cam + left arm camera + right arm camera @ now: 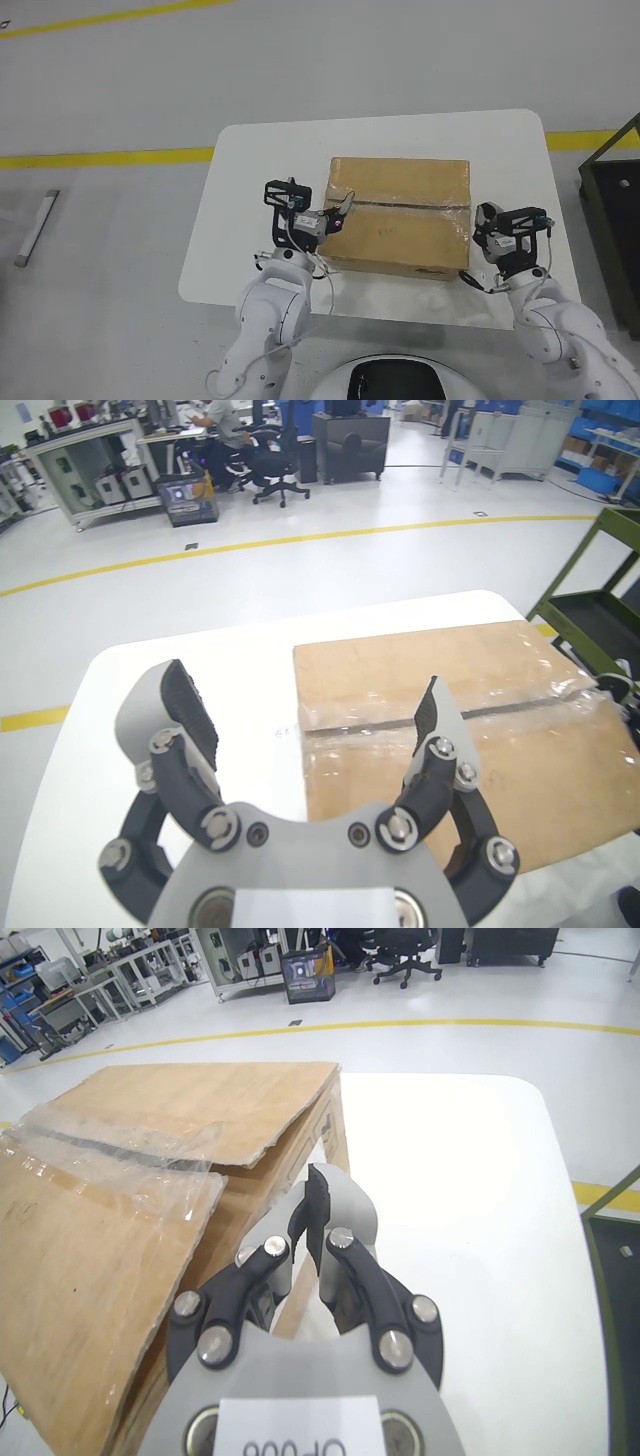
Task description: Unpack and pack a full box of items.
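Observation:
A brown cardboard box (400, 215) lies on the white table (260, 180), its top flaps down and clear tape (500, 710) running along the middle seam. My left gripper (310, 705) is open at the box's left end, with one finger (432, 715) over the top edge by the seam and the other over the bare table. In the top view the left gripper (338, 207) sits at that same end. My right gripper (311, 1193) is shut with nothing in it, just off the box's right end (320, 1128), where the flap corners lift slightly and the tape hangs loose.
A green metal cart (612, 215) stands off the table's right side, close to the right arm. Bare table lies to the left of the box and beyond its right end (450, 1153). Yellow floor lines (100, 158) run behind the table.

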